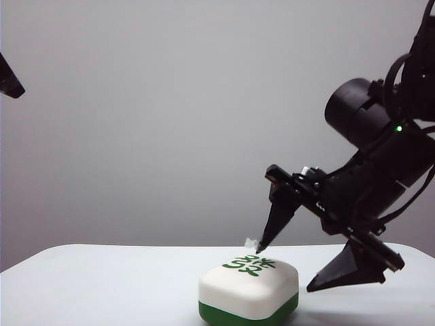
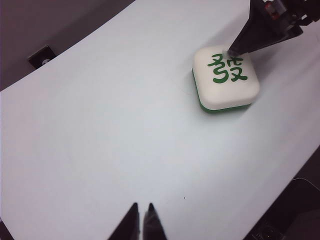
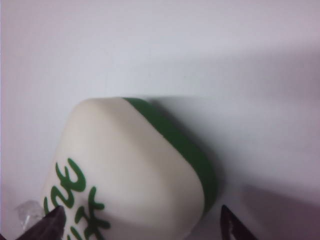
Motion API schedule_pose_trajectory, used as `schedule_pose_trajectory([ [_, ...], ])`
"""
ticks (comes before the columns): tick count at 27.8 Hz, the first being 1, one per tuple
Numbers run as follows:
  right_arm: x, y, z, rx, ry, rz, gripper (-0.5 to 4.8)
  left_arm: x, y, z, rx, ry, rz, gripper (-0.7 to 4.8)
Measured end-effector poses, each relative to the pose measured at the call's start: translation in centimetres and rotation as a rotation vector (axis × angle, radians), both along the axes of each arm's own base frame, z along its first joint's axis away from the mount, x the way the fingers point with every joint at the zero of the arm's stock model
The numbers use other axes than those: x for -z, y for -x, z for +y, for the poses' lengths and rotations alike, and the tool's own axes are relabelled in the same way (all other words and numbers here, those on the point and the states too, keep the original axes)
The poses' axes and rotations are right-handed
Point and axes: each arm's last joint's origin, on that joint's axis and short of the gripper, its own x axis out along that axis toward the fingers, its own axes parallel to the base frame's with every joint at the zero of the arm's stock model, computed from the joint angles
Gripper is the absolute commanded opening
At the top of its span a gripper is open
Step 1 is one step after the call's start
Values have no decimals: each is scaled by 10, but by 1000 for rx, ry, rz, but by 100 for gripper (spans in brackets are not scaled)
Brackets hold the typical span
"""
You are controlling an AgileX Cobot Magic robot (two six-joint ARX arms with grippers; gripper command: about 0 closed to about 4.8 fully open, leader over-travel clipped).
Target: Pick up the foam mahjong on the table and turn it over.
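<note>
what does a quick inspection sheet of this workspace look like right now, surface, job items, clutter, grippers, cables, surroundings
surface: the table is plain white, bare apart from the tile
job's things: the foam mahjong lies flat, white face with green character up, green half underneath
clutter: nothing seen
grippers: the right gripper is open wide at the tile, one finger over its top face, the other off its side near the table; the left gripper is away from the tile above bare table, fingertips nearly together
cables: black cables loop along the right arm
surroundings: plain grey wall behind; a dark floor fitting beyond the table edge
</note>
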Motion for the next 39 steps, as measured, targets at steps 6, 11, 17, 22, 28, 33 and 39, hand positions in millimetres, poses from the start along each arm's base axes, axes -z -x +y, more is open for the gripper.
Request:
schedule_pose_trajectory([
  [6, 7, -4, 10, -19, -11, 28, 71, 0, 0, 0, -1, 0, -1, 19],
  [11, 6, -6, 14, -46, -45, 3, -7, 0, 0, 0, 0, 0, 0, 19],
  [17, -4, -12, 12, -119, -22, -69, -6, 0, 0, 0, 0, 0, 0, 19],
  [22, -43, -21, 3, -190, 400, -215, -6, 0, 0, 0, -2, 2, 1, 18],
  [28, -61, -28, -4, -195, 786, -318, -6, -1, -1, 0, -2, 8, -16, 19],
  [33, -65, -30, -10, -219, 1036, -357, -6, -2, -2, -1, -2, 11, -24, 19],
  [39, -59, -32, -13, -259, 1254, -347, -6, -3, -2, -1, -2, 15, -36, 19],
])
